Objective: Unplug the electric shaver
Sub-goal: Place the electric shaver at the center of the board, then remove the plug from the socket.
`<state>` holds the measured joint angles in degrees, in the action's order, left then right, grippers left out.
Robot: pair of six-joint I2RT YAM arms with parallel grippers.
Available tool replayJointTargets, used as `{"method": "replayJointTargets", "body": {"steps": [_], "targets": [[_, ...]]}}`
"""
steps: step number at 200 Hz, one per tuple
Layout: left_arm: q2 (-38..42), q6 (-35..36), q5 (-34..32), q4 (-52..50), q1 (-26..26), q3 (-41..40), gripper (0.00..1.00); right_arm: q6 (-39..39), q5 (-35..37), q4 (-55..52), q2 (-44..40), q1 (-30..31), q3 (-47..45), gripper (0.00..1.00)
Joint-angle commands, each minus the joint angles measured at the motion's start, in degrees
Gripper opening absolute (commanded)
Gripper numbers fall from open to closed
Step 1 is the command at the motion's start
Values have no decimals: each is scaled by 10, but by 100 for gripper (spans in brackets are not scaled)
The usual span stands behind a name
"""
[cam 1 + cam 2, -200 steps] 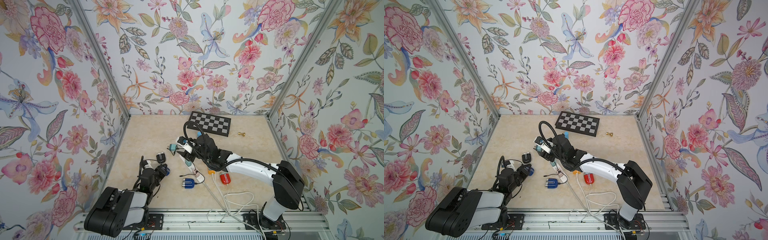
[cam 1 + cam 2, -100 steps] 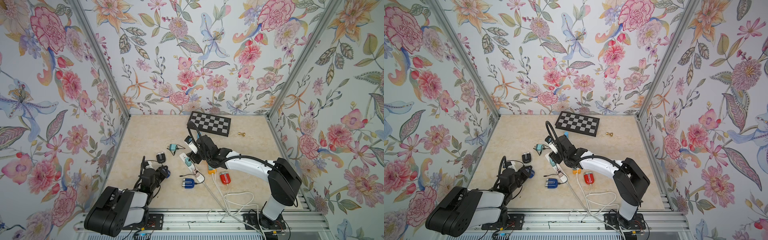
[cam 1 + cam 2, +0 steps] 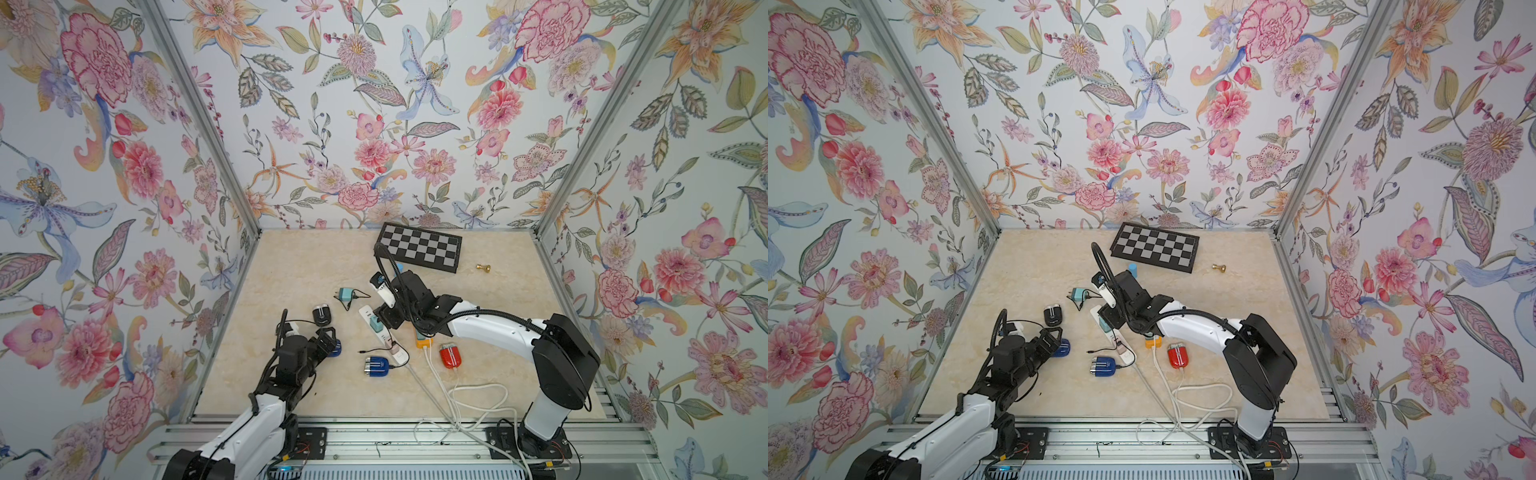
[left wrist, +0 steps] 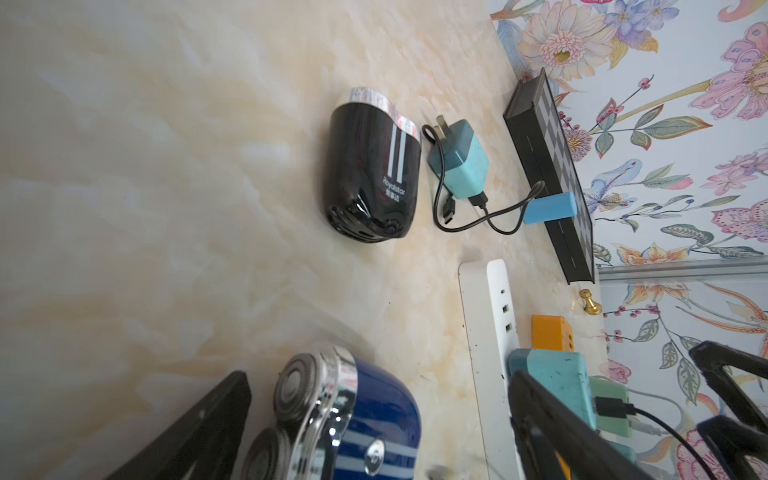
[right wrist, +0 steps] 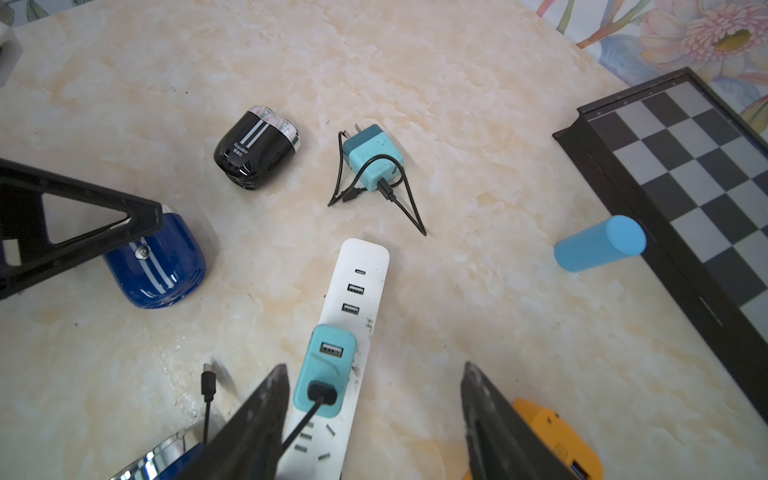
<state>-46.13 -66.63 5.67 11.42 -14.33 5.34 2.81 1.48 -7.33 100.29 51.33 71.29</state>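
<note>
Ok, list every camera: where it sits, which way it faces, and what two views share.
Top views: high at the front, looking down on the table; both arms, left gripper and right gripper show.
Left wrist: low beside the blue shaver, facing the chessboard; left fingers show.
Right wrist: above the power strip, looking down; right fingers show.
Both wrist views share the black shaver and loose teal charger.
</note>
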Motion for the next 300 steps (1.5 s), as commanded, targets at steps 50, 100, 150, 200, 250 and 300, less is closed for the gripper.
{"method": "replayJointTargets", "body": {"steps": [50,100,150,200,250,300], "targets": [[-54,115,-91,-179,-22,174,97,-84,21,-115,50,22,84,68],[-214,161,-101,-147,-68,295,91,-127,45,-163,93,30,120,66],[-226,140,-79,-68,-66,267,91,-145,64,-177,131,31,134,61],[-262,133,-63,-23,-65,269,91,-142,57,-193,164,28,168,52],[-285,95,9,105,-59,220,88,-143,42,-207,179,27,183,37],[-341,52,59,242,-55,164,87,-144,20,-221,177,21,183,39]]}}
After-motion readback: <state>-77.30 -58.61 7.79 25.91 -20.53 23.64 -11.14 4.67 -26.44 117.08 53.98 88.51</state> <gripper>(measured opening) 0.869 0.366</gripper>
